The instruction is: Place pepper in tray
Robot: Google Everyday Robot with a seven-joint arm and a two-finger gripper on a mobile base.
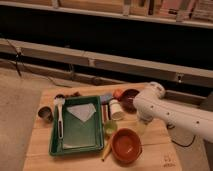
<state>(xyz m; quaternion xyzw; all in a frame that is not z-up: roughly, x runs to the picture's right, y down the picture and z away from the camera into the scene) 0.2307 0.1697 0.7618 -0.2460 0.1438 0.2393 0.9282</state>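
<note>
Hand (141,126) hangs right of green cup (109,129), grip state unreadable; pepper (117,93) looks to be the orange piece far-side by dark bowl (127,100), so it needs a top-down pick clear of white bottle (115,109).

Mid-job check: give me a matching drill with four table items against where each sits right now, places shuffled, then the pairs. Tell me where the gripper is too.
Things:
1. metal cup
2. white napkin
3. orange bowl
4. dark red bowl

Places:
A. inside the green tray
B. front of the table, right of the tray
C. just left of the tray
D. back of the table, next to the white arm

Pairs: 1-C, 2-A, 3-B, 4-D.

The gripper is below the arm's bend, just behind the orange bowl's right side.
</note>
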